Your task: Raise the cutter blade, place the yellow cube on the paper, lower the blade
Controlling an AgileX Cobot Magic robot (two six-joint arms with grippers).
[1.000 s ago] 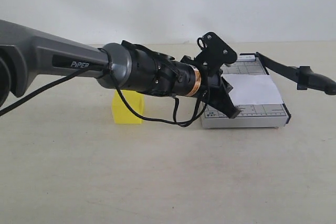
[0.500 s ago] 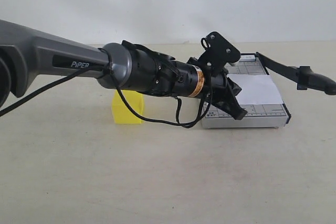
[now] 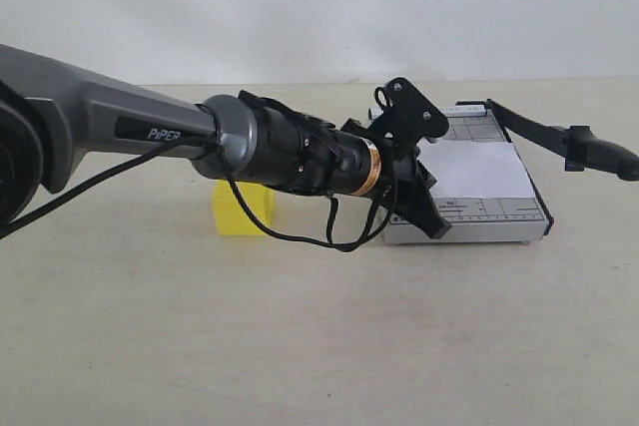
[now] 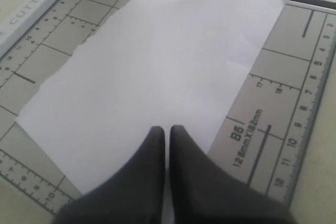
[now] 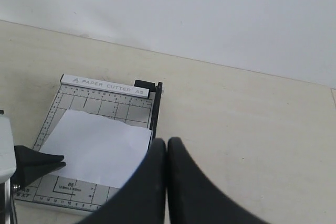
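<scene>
The yellow cube (image 3: 228, 218) rests on the table left of the grey trimmer board (image 3: 499, 218), partly behind my left arm. The white paper (image 3: 479, 172) lies on the board. The cutter blade (image 3: 539, 129) slants up and out to the right from its rear hinge, its thick handle (image 3: 604, 155) off the board. My left gripper (image 3: 437, 226) is shut and empty, hovering over the paper's near left part; the left wrist view shows its tips (image 4: 167, 129) above the paper (image 4: 157, 66). My right gripper (image 5: 167, 142) is shut, above the blade (image 5: 156, 109) at the board's edge; the handle is hidden there.
A black cable (image 3: 300, 236) loops under the left wrist, close to the cube and the board's left edge. Bare beige table (image 3: 319, 346) stretches in front of the board, and a white wall (image 3: 319, 7) closes the back.
The left gripper swung slightly right over the board, then drew back left and a little lower. Cube, paper and blade have not moved.
</scene>
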